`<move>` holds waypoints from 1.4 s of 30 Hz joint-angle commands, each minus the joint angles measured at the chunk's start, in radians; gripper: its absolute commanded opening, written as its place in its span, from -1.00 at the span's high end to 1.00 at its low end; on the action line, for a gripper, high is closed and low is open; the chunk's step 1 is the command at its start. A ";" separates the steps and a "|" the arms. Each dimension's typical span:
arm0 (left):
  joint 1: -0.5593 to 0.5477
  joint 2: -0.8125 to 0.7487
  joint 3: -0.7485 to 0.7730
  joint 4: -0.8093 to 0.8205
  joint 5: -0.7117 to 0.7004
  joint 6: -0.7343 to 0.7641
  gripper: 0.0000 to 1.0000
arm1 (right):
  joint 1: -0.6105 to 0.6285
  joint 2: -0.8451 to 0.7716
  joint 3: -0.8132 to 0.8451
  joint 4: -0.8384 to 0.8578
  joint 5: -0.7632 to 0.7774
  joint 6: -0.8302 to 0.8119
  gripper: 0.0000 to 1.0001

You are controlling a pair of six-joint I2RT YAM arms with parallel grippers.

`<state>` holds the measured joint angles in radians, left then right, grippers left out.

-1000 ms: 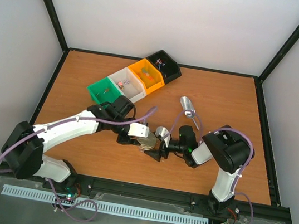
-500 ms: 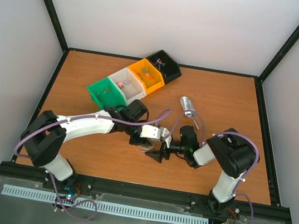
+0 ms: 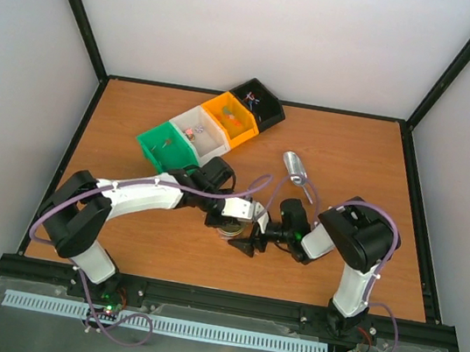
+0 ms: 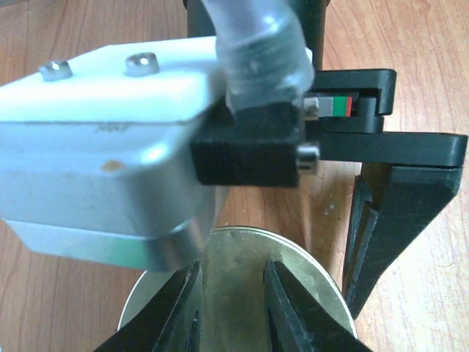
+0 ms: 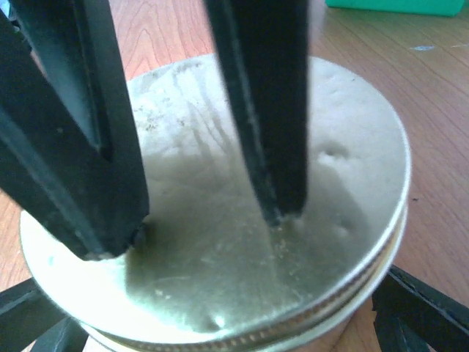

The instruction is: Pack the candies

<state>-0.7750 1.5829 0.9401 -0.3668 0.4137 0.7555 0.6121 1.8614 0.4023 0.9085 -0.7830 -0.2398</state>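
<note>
Arms: 2, both reaching in to the middle of the worktop (image 3: 354, 150), their claws meeting at 1 jar (image 3: 227, 229).
Left claw (image 4: 233, 265): narrow, its 2 fingers set a little apart; both tips stand on the flat top of the gold lid (image 5: 220, 249), and nothing is clasped between them.
Right claw (image 3: 249, 231): spread wide, 1 finger on each side of the jar; whether they press on it I cannot tell.
Jar: 1, round, upright, with 1 gold lid on it.
Bins: 4, in a slanted row touching side to side at the far left of the worktop: 1 green bin (image 3: 152, 148), 1 white bin (image 3: 209, 143), 1 orange bin (image 3: 240, 131), 1 black bin (image 3: 267, 110).
Candies (image 3: 190, 133): tiny bright specks lying inside the bins, a few in each, too small to count; all well apart from both claws.
Scoop (image 3: 295, 167): 1, shiny metal, lying on the worktop just beyond the right arm, near the jar but not touching it.
</note>
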 commanded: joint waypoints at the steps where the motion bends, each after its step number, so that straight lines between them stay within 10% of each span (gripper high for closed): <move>1: -0.001 0.070 0.014 -0.153 -0.054 0.068 0.46 | 0.022 0.019 0.013 0.023 0.024 -0.029 -1.00; 22: 0.005 0.088 0.077 -0.204 0.008 0.070 0.46 | 0.034 0.108 0.003 0.242 0.048 0.028 -0.88; 42: -0.010 -0.163 -0.123 0.075 -0.032 -0.025 -0.04 | 0.035 0.139 0.016 0.251 0.074 0.064 -0.70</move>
<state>-0.7708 1.4620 0.8524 -0.4007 0.3943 0.7628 0.6422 1.9778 0.4126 1.1290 -0.7338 -0.1913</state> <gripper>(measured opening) 0.517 0.860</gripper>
